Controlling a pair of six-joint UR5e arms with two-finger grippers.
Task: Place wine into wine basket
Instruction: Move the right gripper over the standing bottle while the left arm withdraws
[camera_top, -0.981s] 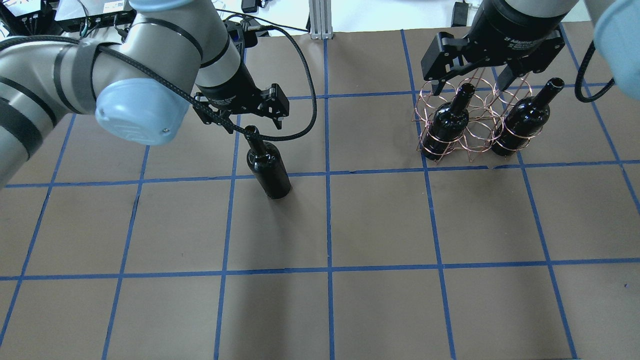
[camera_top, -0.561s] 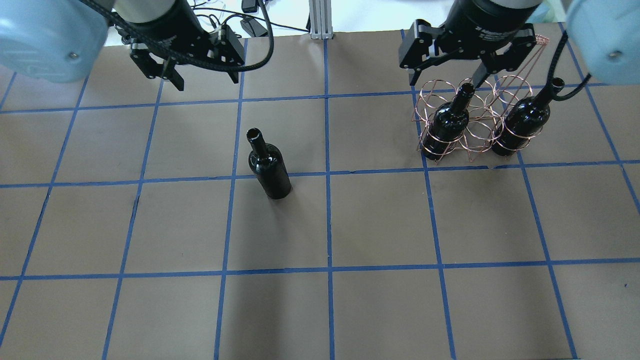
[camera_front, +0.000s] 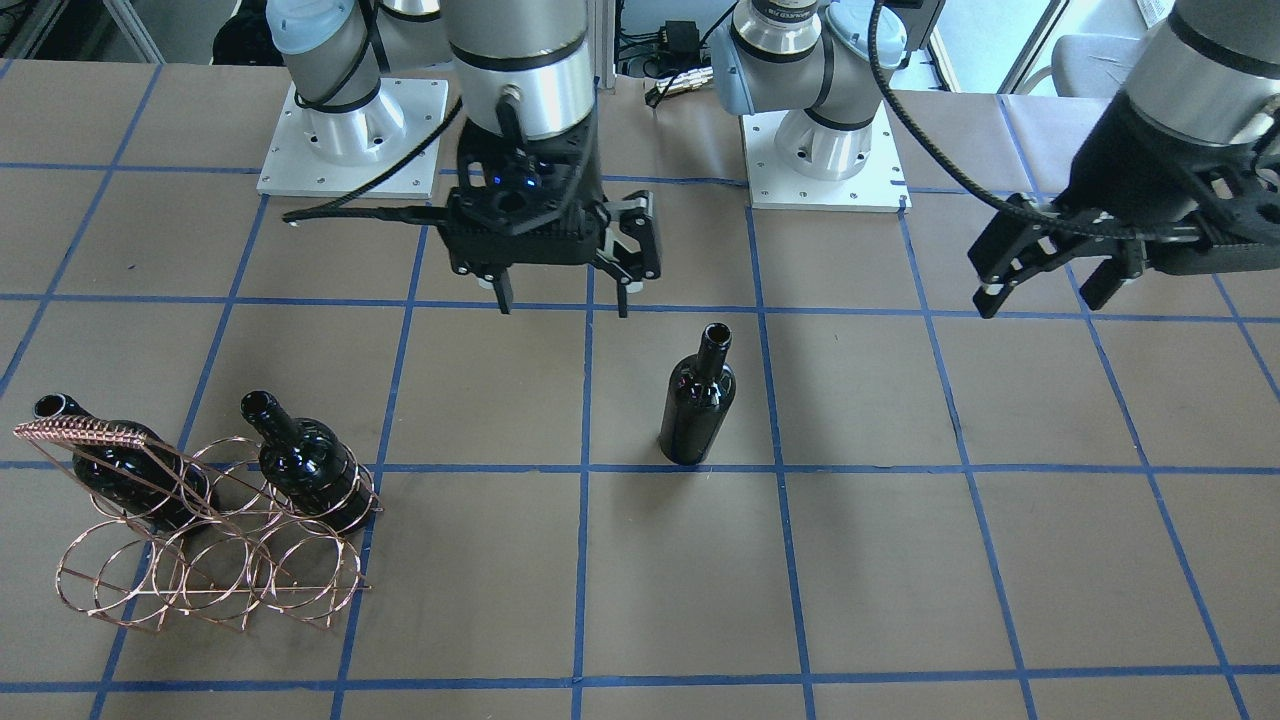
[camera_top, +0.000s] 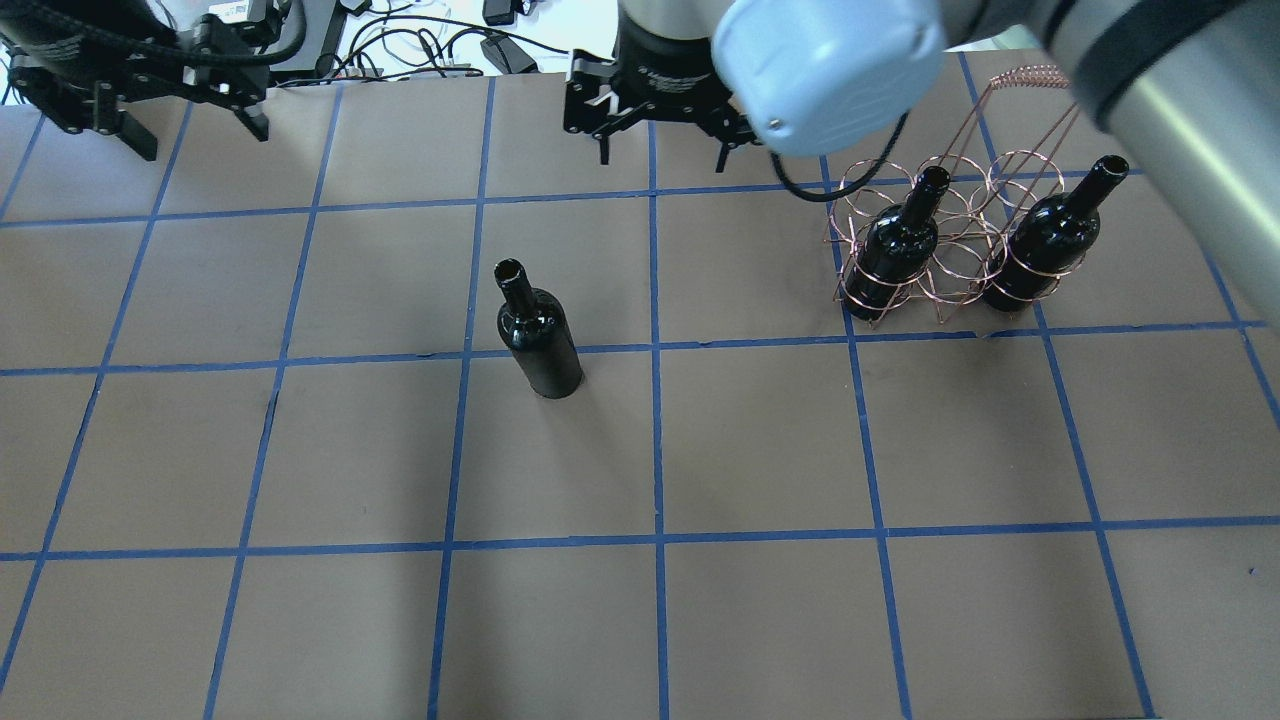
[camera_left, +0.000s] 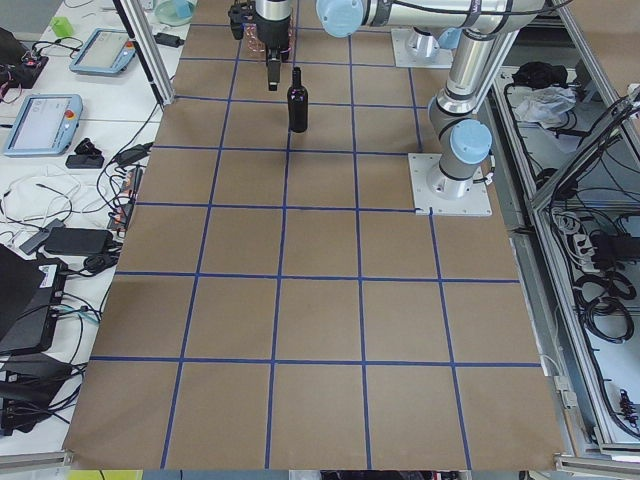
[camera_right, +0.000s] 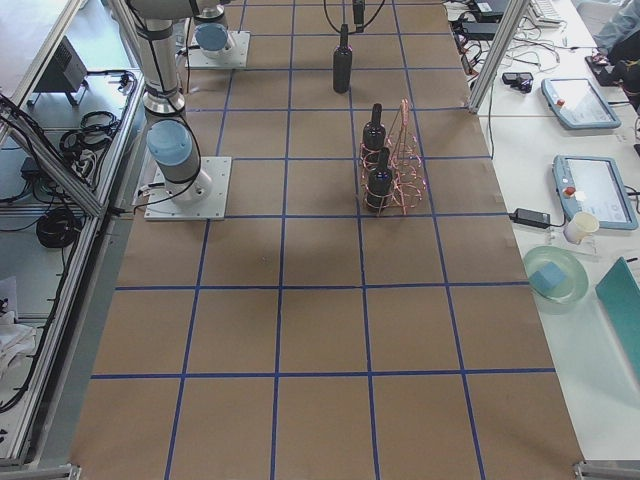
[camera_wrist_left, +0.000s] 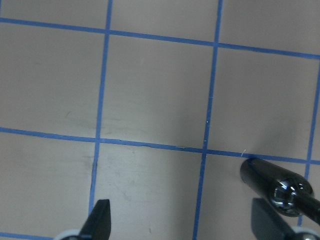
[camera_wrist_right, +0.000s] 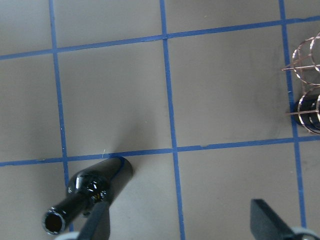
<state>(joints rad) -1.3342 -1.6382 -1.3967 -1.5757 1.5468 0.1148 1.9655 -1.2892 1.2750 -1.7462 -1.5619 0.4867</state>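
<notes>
The wine bottle (camera_top: 538, 335) is glossy black and stands upright by itself on the brown table, left of the middle; it also shows in the front view (camera_front: 697, 410). The copper wire wine basket (camera_top: 950, 270) stands at the right and holds two look-alike bottles (camera_top: 900, 245) (camera_top: 1045, 245). My left gripper (camera_top: 195, 135) is open and empty, high at the far left, well away from the bottle. My right gripper (camera_top: 660, 152) is open and empty between the bottle and the basket. The right wrist view shows the bottle (camera_wrist_right: 95, 192) below, by its left fingertip (camera_wrist_right: 97, 220).
Blue tape lines divide the brown table (camera_top: 760, 450) into squares. The two arm bases (camera_front: 350, 130) (camera_front: 825, 150) stand at the robot's side of the table. Cables (camera_top: 430, 50) lie along the table's back edge. The basket's handle bar (camera_top: 1030, 75) sticks up high.
My left gripper has come off the bottle's neck and moved away to the far left. My right gripper has moved from over the basket leftward to the middle. The bottle stays put.
</notes>
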